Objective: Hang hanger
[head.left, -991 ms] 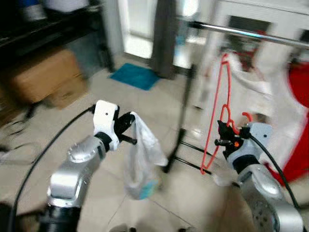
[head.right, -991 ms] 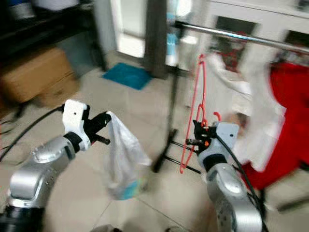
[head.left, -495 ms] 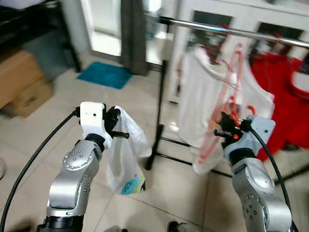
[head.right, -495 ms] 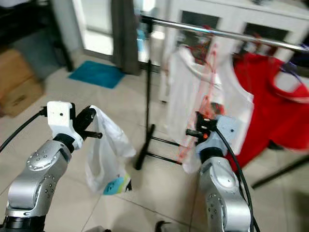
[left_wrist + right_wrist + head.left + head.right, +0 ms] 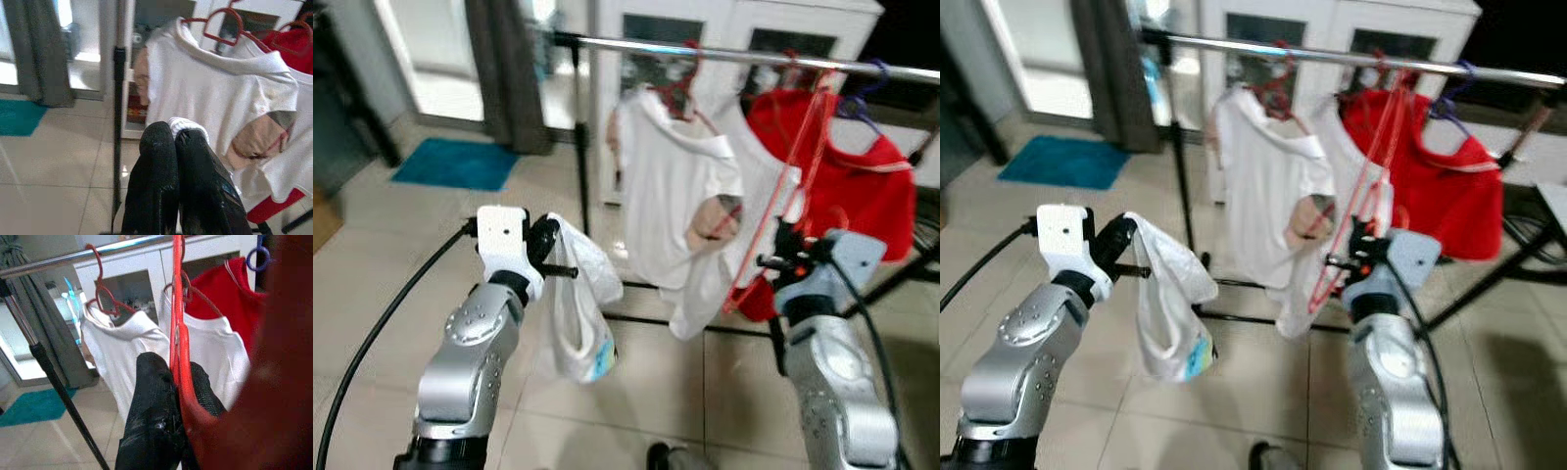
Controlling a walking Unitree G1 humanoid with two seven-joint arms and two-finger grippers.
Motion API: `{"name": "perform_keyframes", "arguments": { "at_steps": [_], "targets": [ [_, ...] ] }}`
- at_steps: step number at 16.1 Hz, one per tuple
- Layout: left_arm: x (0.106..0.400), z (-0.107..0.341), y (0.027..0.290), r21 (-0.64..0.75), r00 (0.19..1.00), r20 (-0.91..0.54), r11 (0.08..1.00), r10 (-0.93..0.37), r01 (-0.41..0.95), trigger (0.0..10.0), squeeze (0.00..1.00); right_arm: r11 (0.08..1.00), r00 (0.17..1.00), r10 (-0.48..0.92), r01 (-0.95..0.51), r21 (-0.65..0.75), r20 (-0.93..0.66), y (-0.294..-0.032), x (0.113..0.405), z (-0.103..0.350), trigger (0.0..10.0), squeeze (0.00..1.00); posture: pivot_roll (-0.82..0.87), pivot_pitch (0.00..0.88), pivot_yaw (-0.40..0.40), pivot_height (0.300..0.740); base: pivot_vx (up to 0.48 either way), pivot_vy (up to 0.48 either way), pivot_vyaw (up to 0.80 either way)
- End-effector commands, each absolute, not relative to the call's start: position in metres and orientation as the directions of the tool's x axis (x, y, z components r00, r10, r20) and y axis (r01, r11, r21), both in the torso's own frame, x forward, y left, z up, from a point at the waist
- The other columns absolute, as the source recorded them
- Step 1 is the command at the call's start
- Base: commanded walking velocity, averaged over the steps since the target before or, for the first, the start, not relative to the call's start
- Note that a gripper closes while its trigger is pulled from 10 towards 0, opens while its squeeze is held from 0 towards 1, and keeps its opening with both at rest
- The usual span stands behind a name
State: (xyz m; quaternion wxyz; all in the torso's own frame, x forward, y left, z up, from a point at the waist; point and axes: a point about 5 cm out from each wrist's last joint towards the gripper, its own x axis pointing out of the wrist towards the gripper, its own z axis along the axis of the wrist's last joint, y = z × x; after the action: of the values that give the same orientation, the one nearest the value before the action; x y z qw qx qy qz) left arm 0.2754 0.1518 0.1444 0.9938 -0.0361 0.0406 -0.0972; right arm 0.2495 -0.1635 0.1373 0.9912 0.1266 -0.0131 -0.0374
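My right gripper is shut on the lower part of a thin red hanger. The hanger slants up in front of the hanging clothes, and its top lies close to the silver rail; I cannot tell if it touches. In the right wrist view the hanger runs up between the black fingers. My left gripper is held out, shut on the top of a white plastic bag that dangles below it. The left wrist view shows its fingers pressed together.
On the rail hang a white shirt on a red hanger, a second white shirt and a red shirt. The rack's black post stands left of them, with its foot bar on the tiled floor. A grey curtain and blue mat lie far left.
The whole view has swung so the clothes rack now stands straight ahead and closer. Both grippers keep their hold; the red hanger now stands in front of the hung shirts.
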Motion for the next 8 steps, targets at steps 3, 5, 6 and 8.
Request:
{"name": "perform_keyframes", "arguments": {
  "at_steps": [3, 5, 6, 8],
  "targets": [
    [0.277, 0.149, 0.151, -0.037, 0.984, -0.045, 0.985, -0.171, 0.169, 10.0, 0.00, 0.966, 0.998, -0.059, 0.056, 0.253, 0.006, -0.165, 0.246, 0.135, 10.0, 0.00, 0.03, 0.017, -0.028, 0.740, 0.000, 0.000, -0.80],
    [0.277, 0.148, 0.149, -0.026, 0.986, -0.045, 0.987, -0.161, 0.160, 10.0, 0.00, 0.986, 0.998, -0.066, 0.068, 0.154, -0.018, -0.166, 0.245, 0.131, 10.0, 0.00, 0.02, 0.016, -0.030, 0.740, 0.000, 0.000, -0.80],
    [0.277, 0.148, 0.149, -0.036, 0.984, -0.052, 0.985, -0.168, 0.166, 10.0, 0.00, 0.984, 0.998, -0.061, 0.065, 0.164, -0.030, -0.165, 0.245, 0.130, 10.0, 0.00, 0.03, 0.013, -0.032, 0.740, 0.000, 0.000, -0.80],
    [0.279, 0.148, 0.151, -0.032, 0.985, -0.069, 0.987, -0.160, 0.158, 10.0, 0.00, 0.973, 0.995, -0.081, 0.090, 0.211, -0.050, -0.167, 0.247, 0.129, 10.0, 0.00, 0.03, 0.004, -0.033, 0.740, 0.000, 0.000, -0.80]
  ]
}}
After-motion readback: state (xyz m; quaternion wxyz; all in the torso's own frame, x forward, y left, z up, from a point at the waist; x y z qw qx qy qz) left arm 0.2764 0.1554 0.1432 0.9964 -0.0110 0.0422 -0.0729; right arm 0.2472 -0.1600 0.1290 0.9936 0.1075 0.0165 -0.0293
